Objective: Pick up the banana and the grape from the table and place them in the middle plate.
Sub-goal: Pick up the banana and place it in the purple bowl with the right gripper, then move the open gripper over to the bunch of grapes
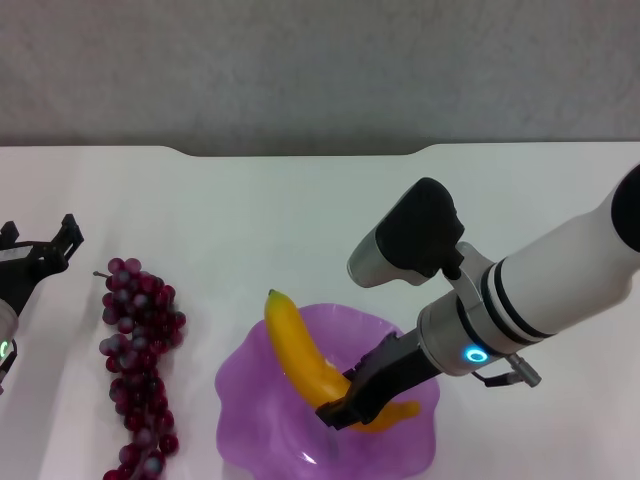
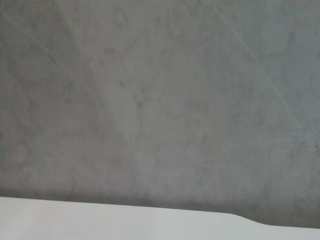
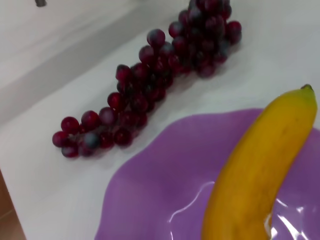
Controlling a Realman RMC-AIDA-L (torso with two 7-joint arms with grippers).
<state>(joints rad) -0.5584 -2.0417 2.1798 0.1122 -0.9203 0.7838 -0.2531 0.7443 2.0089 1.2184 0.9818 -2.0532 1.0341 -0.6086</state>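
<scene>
While right gripper (image 1: 345, 410) clamps banana (image 1: 297, 350) over middle plate (image 1: 250, 400), grape (image 1: 140, 360) lies beside.

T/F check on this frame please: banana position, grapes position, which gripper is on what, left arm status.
1. The banana is over the middle plate. True.
2. The grape bunch is in the plate. False: it lies on the table, on the plate's left, outside the rim.
3. The right gripper is closed on the banana. True.
4. The left gripper holds the grapes. False: it sits at the table's left edge, apart from the bunch, holding nothing.
5. The banana lies flat on the table. False: it is above the plate, in the gripper.
</scene>
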